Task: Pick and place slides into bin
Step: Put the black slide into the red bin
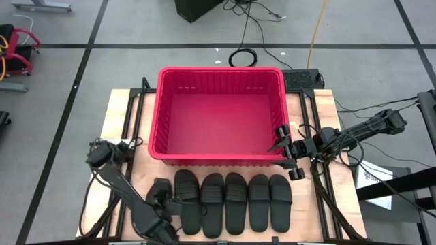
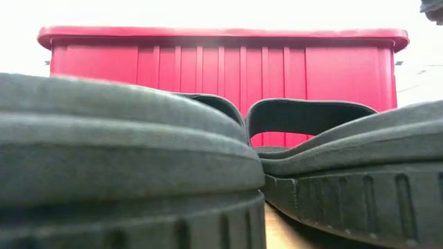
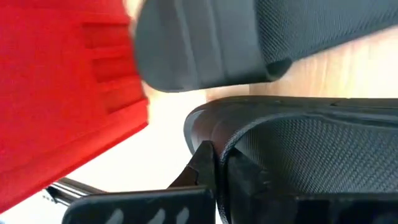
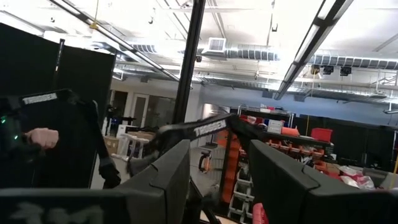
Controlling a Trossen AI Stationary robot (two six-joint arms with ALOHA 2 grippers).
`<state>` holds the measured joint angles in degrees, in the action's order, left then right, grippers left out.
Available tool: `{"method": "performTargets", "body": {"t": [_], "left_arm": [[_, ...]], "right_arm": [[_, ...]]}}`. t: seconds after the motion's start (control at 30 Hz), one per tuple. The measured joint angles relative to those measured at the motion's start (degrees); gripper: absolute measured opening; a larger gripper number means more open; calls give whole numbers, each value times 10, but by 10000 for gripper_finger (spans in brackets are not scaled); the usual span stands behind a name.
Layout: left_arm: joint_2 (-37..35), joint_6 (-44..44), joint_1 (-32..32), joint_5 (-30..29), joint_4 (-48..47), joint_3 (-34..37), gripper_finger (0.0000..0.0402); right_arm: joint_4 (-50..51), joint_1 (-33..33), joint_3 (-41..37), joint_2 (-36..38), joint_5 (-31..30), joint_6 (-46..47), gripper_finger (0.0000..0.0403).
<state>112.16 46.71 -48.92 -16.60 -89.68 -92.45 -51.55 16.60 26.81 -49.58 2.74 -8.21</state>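
Grey tiled floor (image 1: pixel 82 82) with dark seams surrounds the wooden table (image 1: pixel 119 116); cables (image 1: pixel 272 17) trail across the floor beyond the bin, and a red-wheeled cart (image 1: pixel 17 51) sits at the floor's far left edge. Right wrist view looks into the room: open ceiling with ducts (image 4: pixel 249 53), dark partition panels (image 4: pixel 56 93), shelving with red and orange items (image 4: pixel 292 140), and a person's hand (image 4: pixel 42 137) at the edge of a panel.

Bin (image 1: pixel 221 116), red with ribbed walls, stands mid-table, nothing seen inside it. Slides (image 1: pixel 231 201) lie in a side-by-side row on the table just in front of the bin's near wall, five clearly counted from above; a sixth at the row's left end is mostly hidden under the left arm. In the low view two slides fill the foreground with the bin's red wall (image 2: pixel 221 69) behind them.

Left gripper (image 1: pixel 162 197) is down at the left end of the row, fingers pressed together, pinching the edge of the leftmost slide (image 3: pixel 298 137); the bin wall shows close beside it.

Right gripper (image 1: pixel 289 153) hovers just off the bin's near right corner, fingers spread, holding nothing.
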Motion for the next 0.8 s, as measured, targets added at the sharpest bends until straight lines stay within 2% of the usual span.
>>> {"method": "performTargets", "body": {"t": [0.17,0.37,0.63,0.8], "left_arm": [[-65,30,-20,-39,5,0,3],[-136,14,-41,-108,64,0,4],[-193,-88,-45,-208,156,0,3],[-209,-151,-34,-279,168,0,5]], "right_arm": [[2,0,0,0,0,0,155],[2,0,0,0,-1,0,155],[2,0,0,0,-1,0,155],[2,0,0,0,-1,0,155]]}}
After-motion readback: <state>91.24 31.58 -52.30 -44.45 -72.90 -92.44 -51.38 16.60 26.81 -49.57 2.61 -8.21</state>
